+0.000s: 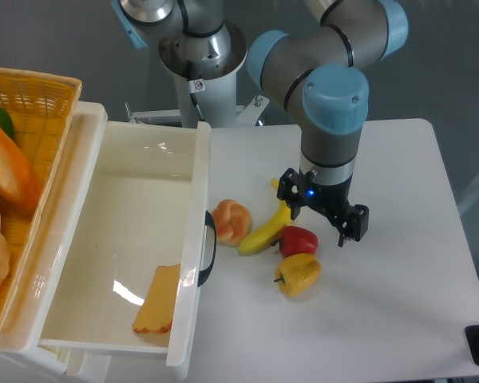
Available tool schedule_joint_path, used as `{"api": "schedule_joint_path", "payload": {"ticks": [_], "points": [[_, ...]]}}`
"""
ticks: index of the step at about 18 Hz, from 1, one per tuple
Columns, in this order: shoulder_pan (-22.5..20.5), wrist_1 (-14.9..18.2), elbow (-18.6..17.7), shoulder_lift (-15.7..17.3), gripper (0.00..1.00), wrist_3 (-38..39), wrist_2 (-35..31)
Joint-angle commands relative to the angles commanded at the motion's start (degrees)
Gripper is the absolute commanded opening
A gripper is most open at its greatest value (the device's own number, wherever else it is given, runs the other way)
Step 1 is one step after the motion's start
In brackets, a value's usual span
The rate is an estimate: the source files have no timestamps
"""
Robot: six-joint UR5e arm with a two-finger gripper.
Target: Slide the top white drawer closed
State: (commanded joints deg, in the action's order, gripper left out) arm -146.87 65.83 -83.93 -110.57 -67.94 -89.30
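Note:
The top white drawer (136, 191) is pulled far out towards the table's middle, and its front panel carries a black curved handle (210, 249). An orange-yellow wedge (158, 299) lies in the drawer's near corner. My gripper (321, 214) hangs over the table to the right of the drawer, about two to three hand widths from the handle. It points down well above a banana (265, 233) and a red pepper (298, 238). Its fingers (354, 227) look spread apart with nothing held.
A bread roll (231, 222) lies right beside the handle, and a yellow pepper (298, 274) sits below the red one. A yellow wicker basket (33, 86) with food rests at the left on the white cabinet frame (64, 355). The arm's base (201, 72) stands behind the drawer.

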Motion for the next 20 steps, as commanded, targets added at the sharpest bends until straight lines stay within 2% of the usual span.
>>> {"api": "schedule_joint_path", "payload": {"ticks": [8,11,15,18,20], "points": [[0.4,-0.4,0.0,-1.3,1.00,1.4,-0.6],[0.4,-0.4,-1.7,-1.2,1.00,6.3,-1.5],[0.7,-0.4,-1.8,-2.0,1.00,10.7,-4.5],[1.1,-0.7,-1.5,-3.2,1.00,16.8,-4.7],[2.4,-0.7,-1.6,-3.7,1.00,17.8,-4.7]]}}
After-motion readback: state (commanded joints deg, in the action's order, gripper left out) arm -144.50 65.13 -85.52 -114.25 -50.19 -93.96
